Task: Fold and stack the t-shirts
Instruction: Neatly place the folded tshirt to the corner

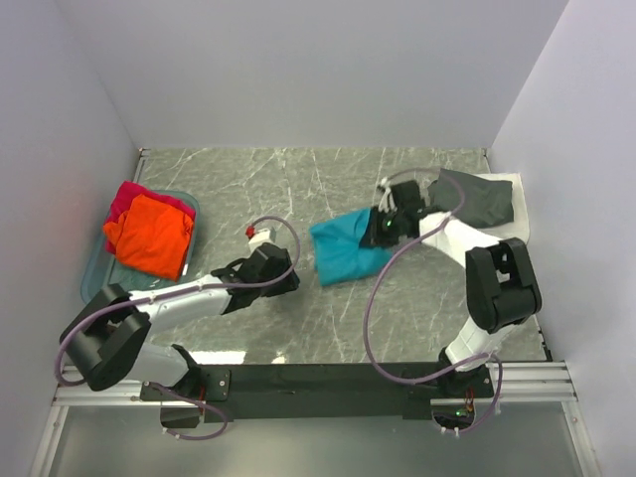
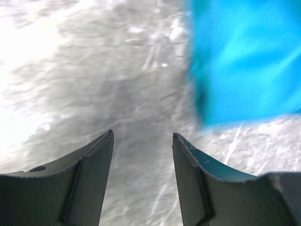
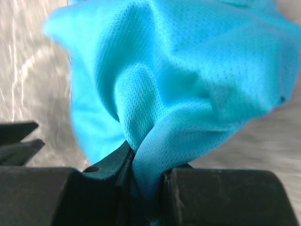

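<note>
Top external view showed the teal t-shirt at the middle of the desk, long axis left to right; right claw pinched its right end (cloth bunched between jaws), left claw gaped empty beside its left edge.

Soft, even light is filling the top view. Glare is whitening the counter in the left wrist view, where the teal t-shirt is blurring; the right wrist view is showing its weave sharply.
</note>
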